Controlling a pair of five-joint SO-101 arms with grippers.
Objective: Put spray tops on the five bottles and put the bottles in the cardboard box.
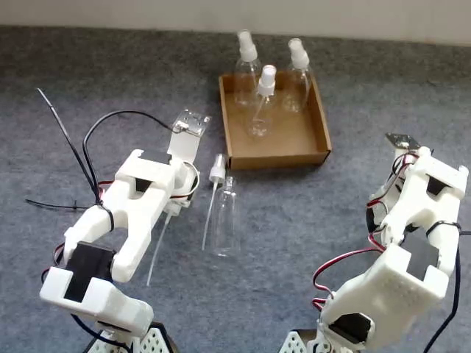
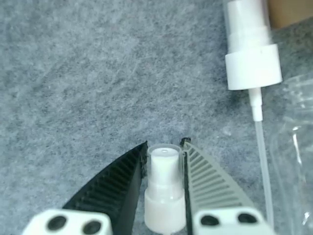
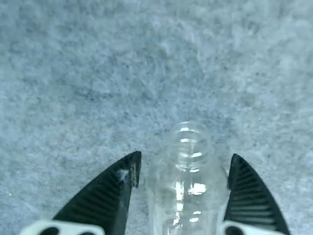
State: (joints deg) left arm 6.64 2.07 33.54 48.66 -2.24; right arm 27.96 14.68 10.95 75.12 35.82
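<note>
Left claw (image 2: 165,144) around cylindrical spray top (image 2: 165,196)

1. Soft, even light covers the grey worktop (image 1: 96,81); the shadows beneath both arms are faint and soft-edged.
2. In the left hand (image 2: 165,143), the white spray top (image 2: 164,196) shows bright, nearly washed out.
3. The clear bottle (image 3: 188,196) between the right hand's open fingers carries small bright glints.
4. Beyond the left hand, the cardboard box (image 1: 276,158) is evenly lit inside; the light perhaps comes from overhead.

3 topped bottles (image 1: 297,73) in the cardboard box (image 1: 321,125); 1 bottle (image 1: 227,220) beside 1 spray top (image 1: 217,170) just before it
</note>
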